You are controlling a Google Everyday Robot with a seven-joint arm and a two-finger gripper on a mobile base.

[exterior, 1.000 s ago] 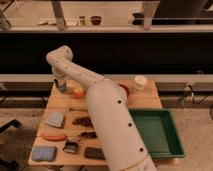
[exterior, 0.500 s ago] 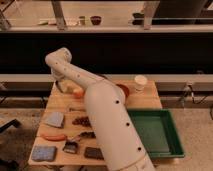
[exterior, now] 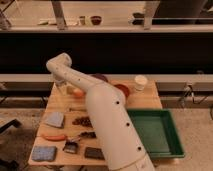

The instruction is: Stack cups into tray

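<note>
The dark green tray (exterior: 152, 132) lies at the table's front right with nothing showing in it. A pale cup (exterior: 141, 82) stands at the back right of the table. My gripper (exterior: 62, 88) hangs at the end of the white arm over the back left corner, open, just above a small pale thing that I cannot identify. An orange object (exterior: 77, 92) sits right beside it. The arm's thick forearm (exterior: 107, 125) crosses the middle of the table and hides what lies under it. No metal cup shows.
A red-orange bowl (exterior: 122, 90) and a purple bowl (exterior: 100, 77) sit at the back centre. On the left half lie two blue sponges (exterior: 54, 119) (exterior: 44, 152), a red-orange long item (exterior: 52, 136), dark scattered bits (exterior: 82, 121), a brush (exterior: 71, 146) and a dark block (exterior: 94, 152).
The arm's bent elbow and wrist have sunk lower toward the table's back left corner. Nothing on the table has moved.
</note>
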